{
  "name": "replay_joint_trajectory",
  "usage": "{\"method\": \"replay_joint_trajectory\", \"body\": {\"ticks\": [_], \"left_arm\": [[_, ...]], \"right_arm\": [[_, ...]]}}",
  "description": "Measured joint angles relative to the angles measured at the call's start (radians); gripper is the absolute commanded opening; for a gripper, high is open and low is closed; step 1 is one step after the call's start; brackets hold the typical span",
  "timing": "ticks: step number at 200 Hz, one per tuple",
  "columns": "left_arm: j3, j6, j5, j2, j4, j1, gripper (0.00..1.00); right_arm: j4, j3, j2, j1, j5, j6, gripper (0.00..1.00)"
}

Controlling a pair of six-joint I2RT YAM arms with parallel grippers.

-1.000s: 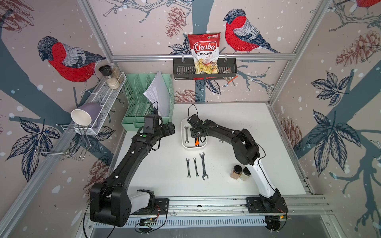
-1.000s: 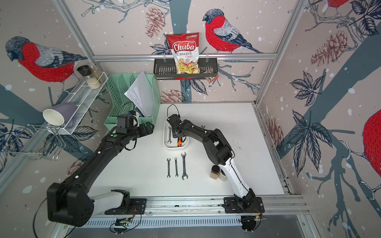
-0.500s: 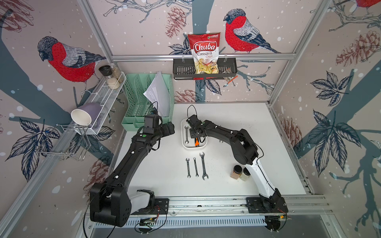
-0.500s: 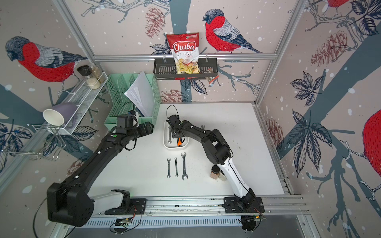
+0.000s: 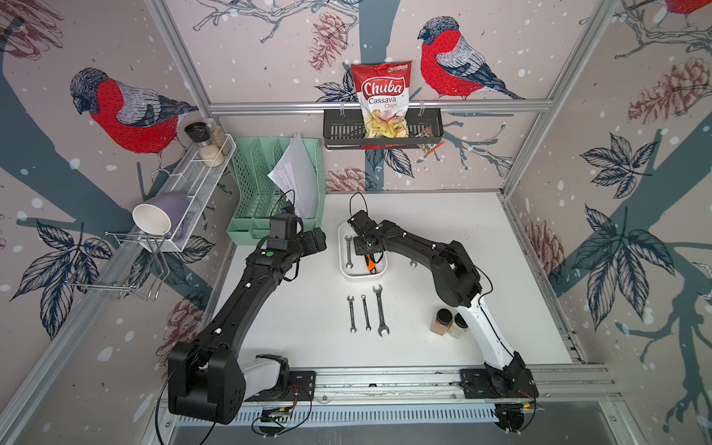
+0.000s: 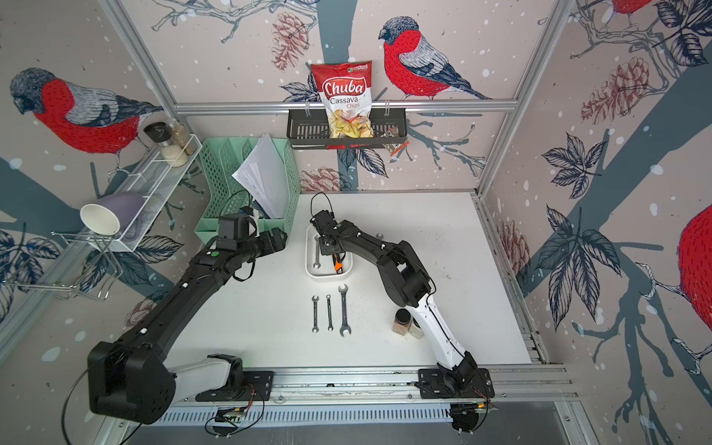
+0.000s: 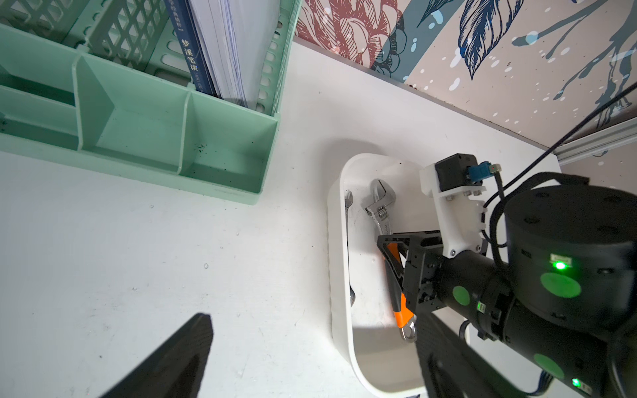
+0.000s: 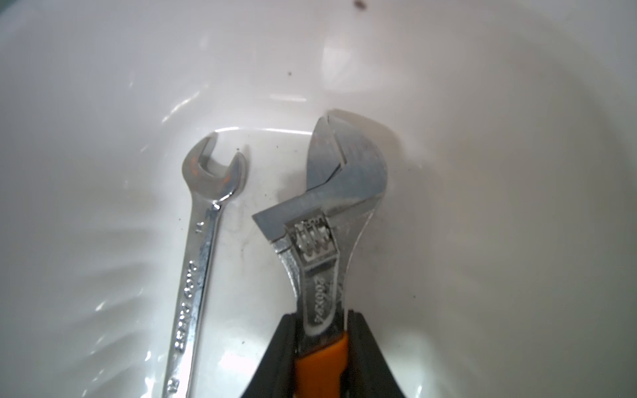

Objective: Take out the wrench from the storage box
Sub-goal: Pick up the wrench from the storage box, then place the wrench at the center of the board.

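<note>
Since the right hand (image 8: 320, 344) is clamped on the adjustable wrench (image 8: 327, 206) at its handle, a straight lift looks due. The tool lies in the storage box (image 7: 339, 275), lengthwise, beside a slim spanner (image 8: 196, 258) — the left hand (image 5: 318, 242) hovers open, farther off.

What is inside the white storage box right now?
In the storage box lie an open-end wrench and an orange-handled adjustable wrench, gripped at its handle by the right gripper. The gripper hides part of that handle.
</note>
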Motion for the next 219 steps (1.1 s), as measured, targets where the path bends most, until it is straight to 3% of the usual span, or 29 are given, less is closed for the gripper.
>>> {"method": "replay_joint_trajectory", "body": {"ticks": [90, 219], "left_arm": [[0.0, 0.0, 0.0, -0.002, 0.0, 0.0, 0.95], [0.0, 0.0, 0.0, -0.004, 0.0, 0.0, 0.95]], "right_arm": [[-0.014, 0.028, 0.022, -0.003, -0.044, -0.003, 0.08], [-0.061, 0.209, -0.03, -0.043, -0.034, -0.04, 0.05]]}}
